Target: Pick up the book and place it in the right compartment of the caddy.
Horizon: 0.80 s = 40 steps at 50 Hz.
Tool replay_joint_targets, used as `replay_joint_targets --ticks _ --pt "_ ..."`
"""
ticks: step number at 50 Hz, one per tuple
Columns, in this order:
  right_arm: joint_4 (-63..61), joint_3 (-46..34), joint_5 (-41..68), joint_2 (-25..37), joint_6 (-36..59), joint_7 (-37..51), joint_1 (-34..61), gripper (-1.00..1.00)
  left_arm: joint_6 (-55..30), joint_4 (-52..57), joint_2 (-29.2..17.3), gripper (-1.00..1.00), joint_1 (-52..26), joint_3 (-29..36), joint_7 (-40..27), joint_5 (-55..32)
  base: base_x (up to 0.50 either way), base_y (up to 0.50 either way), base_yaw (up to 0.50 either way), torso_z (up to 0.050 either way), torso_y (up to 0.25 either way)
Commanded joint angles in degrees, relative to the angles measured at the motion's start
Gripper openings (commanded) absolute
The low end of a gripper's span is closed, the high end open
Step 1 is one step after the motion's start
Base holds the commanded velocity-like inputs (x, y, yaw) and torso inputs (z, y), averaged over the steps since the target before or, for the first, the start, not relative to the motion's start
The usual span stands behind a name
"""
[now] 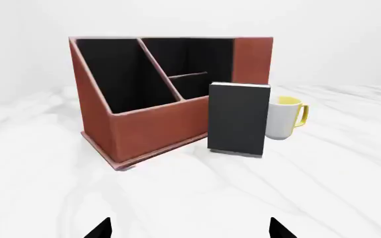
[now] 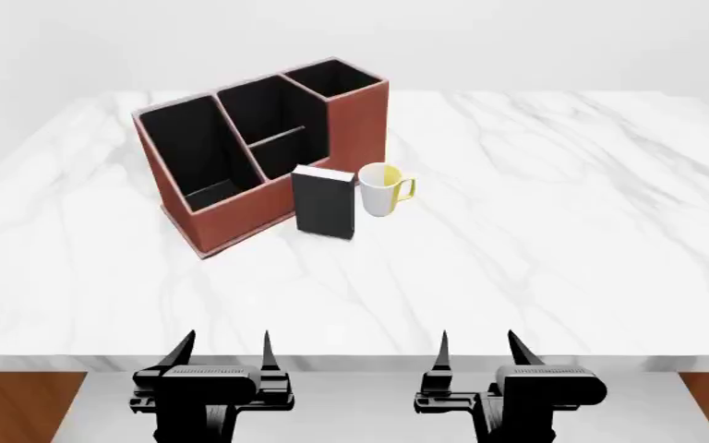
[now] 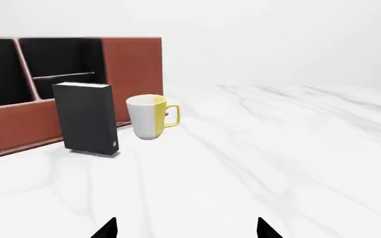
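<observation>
The left gripper point(image 2: 222, 355) and the right gripper point(image 2: 478, 353) both hang at the near edge of the table point(image 2: 552, 249), with the fingers spread wide and nothing between them. Both are well apart from the objects.

Farther out, the book point(image 2: 324, 202) stands upright on its lower edge, just in front of the caddy point(image 2: 262, 148), near the middle section. Whether it touches the caddy's front, I cannot tell. A mug point(image 2: 380, 189) stands just beside it, toward the right.

The book looks stiff and quite thick, so it should not bend in a grip. Its black cover seems smooth and may slip. I think the best hold is across the thickness, near the top, with the fingers on both covers. The mug is close, so that side has little room. The right compartment point(image 2: 337, 81) is the tall one at the caddy's far end.
</observation>
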Motion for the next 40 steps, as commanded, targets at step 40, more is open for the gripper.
replay_joint_targets --ticks 40 --pt "-35.9 -3.58 8.86 7.13 9.03 5.31 -11.88 1.0 -9.41 38.54 -7.95 1.0 13.07 1.28 -6.27 -6.3 0.0 0.0 0.0 0.0 0.0"
